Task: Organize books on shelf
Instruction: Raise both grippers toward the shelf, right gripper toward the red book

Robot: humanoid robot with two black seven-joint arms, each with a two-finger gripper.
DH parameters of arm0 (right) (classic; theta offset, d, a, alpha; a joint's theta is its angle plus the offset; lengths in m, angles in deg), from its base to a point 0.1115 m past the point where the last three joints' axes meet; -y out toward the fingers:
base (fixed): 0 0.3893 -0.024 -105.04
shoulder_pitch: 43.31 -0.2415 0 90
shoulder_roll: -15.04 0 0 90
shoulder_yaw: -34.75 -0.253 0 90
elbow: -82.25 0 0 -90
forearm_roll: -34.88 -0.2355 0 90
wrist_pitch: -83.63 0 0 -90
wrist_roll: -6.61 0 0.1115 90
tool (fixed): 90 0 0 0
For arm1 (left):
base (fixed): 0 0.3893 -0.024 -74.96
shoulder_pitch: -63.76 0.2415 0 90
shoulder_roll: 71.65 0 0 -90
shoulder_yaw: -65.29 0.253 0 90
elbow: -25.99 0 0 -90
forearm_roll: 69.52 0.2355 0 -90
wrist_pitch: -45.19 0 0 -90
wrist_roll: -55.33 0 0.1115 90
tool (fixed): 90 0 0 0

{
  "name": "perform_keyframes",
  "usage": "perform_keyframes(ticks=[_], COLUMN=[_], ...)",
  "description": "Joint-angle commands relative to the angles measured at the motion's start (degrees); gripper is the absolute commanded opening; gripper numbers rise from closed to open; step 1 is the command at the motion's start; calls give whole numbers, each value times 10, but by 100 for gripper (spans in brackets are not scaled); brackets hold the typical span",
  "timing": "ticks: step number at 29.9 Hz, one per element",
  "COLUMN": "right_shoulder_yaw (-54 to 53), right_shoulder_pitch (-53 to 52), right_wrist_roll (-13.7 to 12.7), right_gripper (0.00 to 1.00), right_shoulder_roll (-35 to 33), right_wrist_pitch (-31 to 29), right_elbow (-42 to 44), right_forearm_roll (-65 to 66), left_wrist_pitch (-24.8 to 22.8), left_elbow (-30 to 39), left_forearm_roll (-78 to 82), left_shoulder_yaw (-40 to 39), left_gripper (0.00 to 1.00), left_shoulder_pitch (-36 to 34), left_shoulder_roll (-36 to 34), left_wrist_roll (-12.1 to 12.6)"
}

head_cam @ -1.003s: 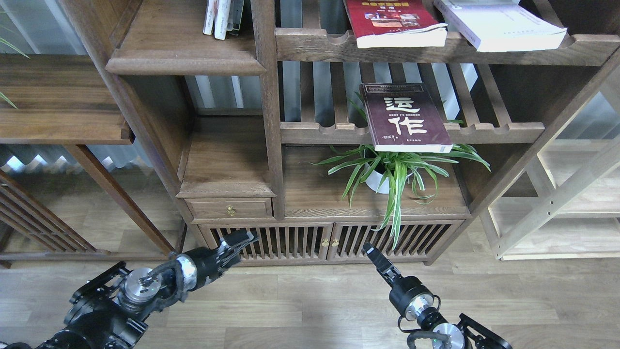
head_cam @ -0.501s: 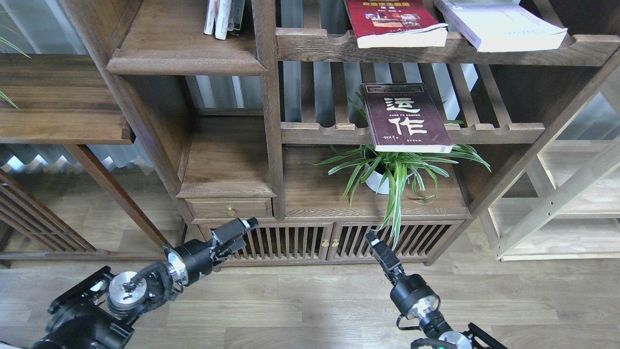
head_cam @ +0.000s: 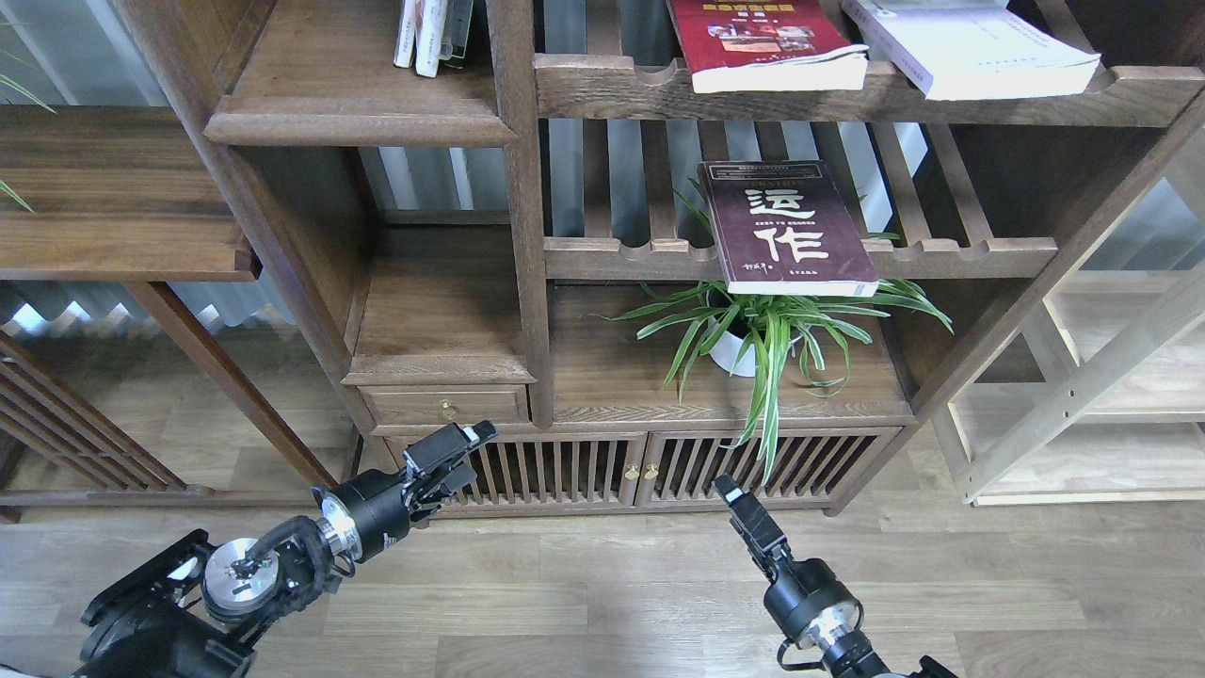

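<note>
Left black two-finger gripper (head_cam: 458, 450): low before cabinet, empty, jaws parted. Solid dark-brown plank shelf (head_cam: 358, 118): upper left, bare room beside upright volumes. Right black gripper (head_cam: 739, 504): low, empty, jaw state cannot tell. Dark maroon paperback with white characters (head_cam: 789, 229): flat on slatted rack, overhanging rail; judged best gripped by that free edge. Bright red paperback (head_cam: 764, 42), thick white book (head_cam: 974, 52): rack above.
</note>
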Motion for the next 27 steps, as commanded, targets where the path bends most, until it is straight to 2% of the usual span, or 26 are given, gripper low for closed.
perform_keyframes(ticks=[1, 5, 17, 27], right_shoulder_yaw=[4, 10, 4, -2], right_shoulder_pitch=[-2, -4, -28, -80], right_wrist_roll=[-6, -16, -11, -10], right_gripper=[100, 100, 100, 100], right_shoulder_roll=[-9, -11, 11, 33], right_wrist_pitch=[0, 0, 0, 0], right_elbow=[0, 0, 1, 1], right_forearm_roll=[0, -1, -1, -7], left_wrist_pitch=[0, 0, 0, 0], left_elbow=[-3, 0, -1, -20], left_forearm_roll=[-3, -3, 4, 4], left_shoulder_yaw=[0, 0, 7, -46], left_gripper=[100, 100, 100, 100], left_shoulder_pitch=[3, -2, 0, 1], left_shoulder_roll=[3, 15, 13, 17], left_wrist_roll=[-9, -27, -24, -28])
